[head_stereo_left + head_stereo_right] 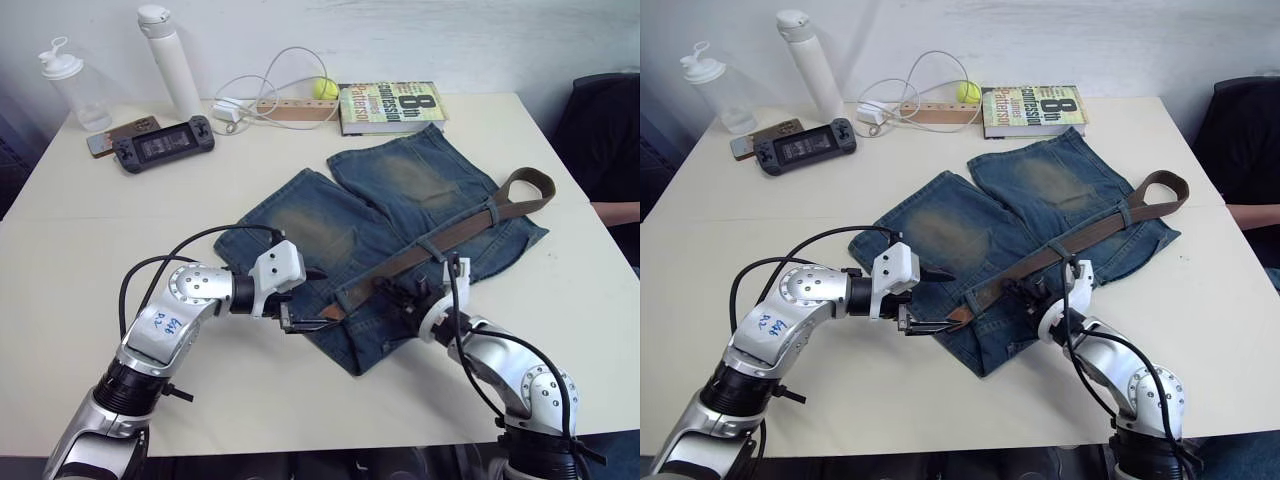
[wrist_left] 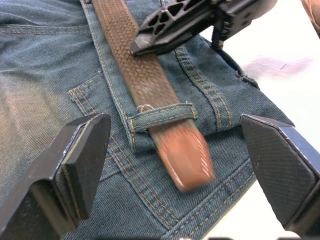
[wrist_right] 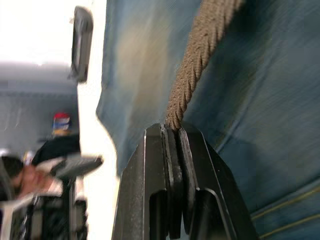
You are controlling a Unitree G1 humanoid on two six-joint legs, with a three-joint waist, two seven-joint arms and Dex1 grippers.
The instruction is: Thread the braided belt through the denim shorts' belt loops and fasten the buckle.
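Nearest the table's front edge, the left gripper [image 2: 175, 165] stands with its two black fingers spread wide on either side of the tan leather tip of the braided belt [image 1: 440, 238], gripping nothing. That tip pokes just past one of the belt loops [image 2: 162, 116] on the waistband of the denim shorts [image 1: 340, 230], which lie flat on the white table [image 1: 80, 230]. Just beside it, the right gripper [image 1: 405, 292] has its fingers pressed together on the edge of the woven strap, a little way back along the waistband. From there the belt runs diagonally along the waistband, passes under a further loop and ends in a raised curl just off the shorts' far right corner; the buckle cannot be made out. Farther back, along the table's far edge, lie a book [image 1: 390, 106], a yellow-green ball [image 1: 325, 89], a wooden strip, a coiled white cable [image 1: 270, 85] with its adapter, and a dark handheld game console [image 1: 165, 146] beside a phone. At the far left stand a tall white bottle [image 1: 170, 60], capped, and a clear plastic bottle [image 1: 72, 85] with a white lid; whether either holds anything cannot be told.
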